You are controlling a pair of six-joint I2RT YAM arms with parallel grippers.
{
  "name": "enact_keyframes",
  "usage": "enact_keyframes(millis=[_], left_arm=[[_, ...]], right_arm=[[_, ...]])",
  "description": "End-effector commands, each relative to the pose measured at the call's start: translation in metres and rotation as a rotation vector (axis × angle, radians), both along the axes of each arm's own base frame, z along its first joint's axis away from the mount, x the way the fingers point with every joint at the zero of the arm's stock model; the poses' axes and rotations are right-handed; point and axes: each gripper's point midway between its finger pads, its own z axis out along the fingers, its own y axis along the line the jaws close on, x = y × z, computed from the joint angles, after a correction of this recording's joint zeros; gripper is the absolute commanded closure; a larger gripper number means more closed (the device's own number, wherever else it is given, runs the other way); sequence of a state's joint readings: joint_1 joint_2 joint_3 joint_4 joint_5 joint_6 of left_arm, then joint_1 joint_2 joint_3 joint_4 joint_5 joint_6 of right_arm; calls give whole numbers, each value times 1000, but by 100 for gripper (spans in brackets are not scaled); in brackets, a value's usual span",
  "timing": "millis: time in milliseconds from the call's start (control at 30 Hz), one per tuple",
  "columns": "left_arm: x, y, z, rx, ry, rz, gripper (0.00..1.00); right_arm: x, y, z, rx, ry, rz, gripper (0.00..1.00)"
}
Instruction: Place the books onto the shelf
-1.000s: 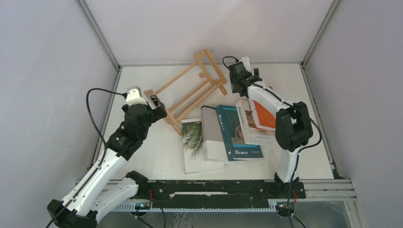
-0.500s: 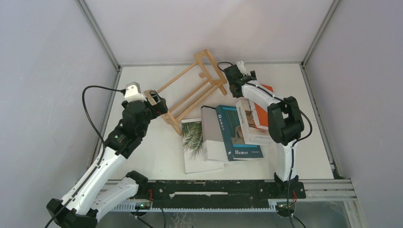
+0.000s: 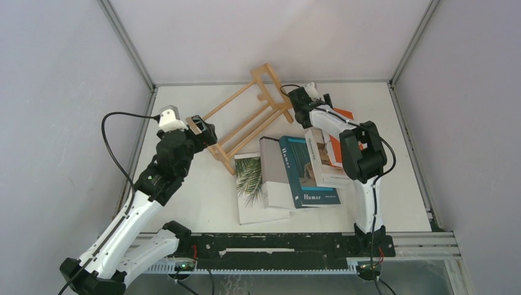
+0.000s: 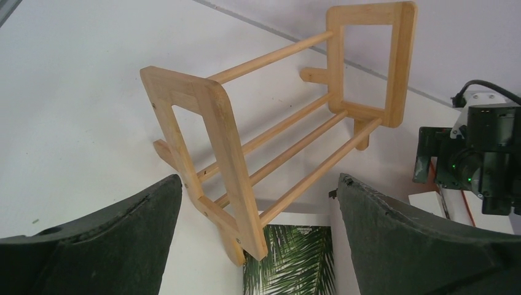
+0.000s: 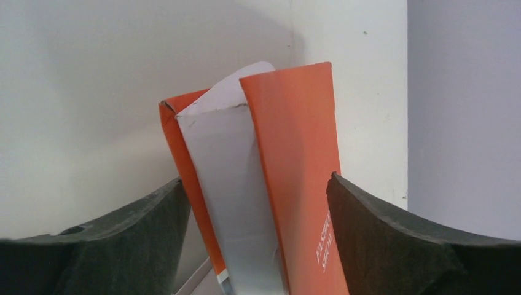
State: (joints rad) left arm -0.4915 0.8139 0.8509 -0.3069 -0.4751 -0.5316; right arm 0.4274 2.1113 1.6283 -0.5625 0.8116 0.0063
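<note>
Between the wide-spread fingers [image 5: 92, 246] of your right end effector [image 5: 255, 178] stands the orange-red book [image 5: 295, 172], covers splayed; whether it is pinched, you cannot tell. Other books [image 3: 289, 178] lie fanned on the desk [image 3: 196, 196] beside the skewed shelf [image 4: 282, 147], which your released left end effector [image 4: 259, 178] faces, likely to steady it.

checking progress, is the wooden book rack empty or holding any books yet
Empty: the wooden book rack shows bare rails in the left wrist view; the teal Humor book lies flat beside it.

Place: robot test cell in a lab
Walls: plain grey panels [image 3: 264, 37] in metal corner posts [image 3: 126, 43]
Bench: white table [image 3: 203, 203]
Rig: cabled left arm [image 3: 132, 215] and right arm [image 3: 367, 203], bolted to a black rail [image 3: 276, 243]
</note>
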Motion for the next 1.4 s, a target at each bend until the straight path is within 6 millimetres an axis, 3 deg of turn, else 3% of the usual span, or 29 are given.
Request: enact_keyframes(millis=[0,167,400,833,1133,1367], left_arm=[[1,-4,24,-61,-77,-6,0],[1,-3,23,-59,-73,-3,0],[-1,-1,22,-64,-65,9,0],[-14,17,38,-59,-62,73,0],[-25,26,52,-89,-61,103,0],[-37,34,55,-131,-64,131,0]], right_arm=[[19,-10,18,-33,-81,-44,17],[24,-15,17,-29,-88,-60,41],[25,-19,38,-35,-141,-79,51],[24,4,142,48,-355,-12,59],[0,21,201,85,-461,35,62],[-27,54,256,135,-564,157,62]])
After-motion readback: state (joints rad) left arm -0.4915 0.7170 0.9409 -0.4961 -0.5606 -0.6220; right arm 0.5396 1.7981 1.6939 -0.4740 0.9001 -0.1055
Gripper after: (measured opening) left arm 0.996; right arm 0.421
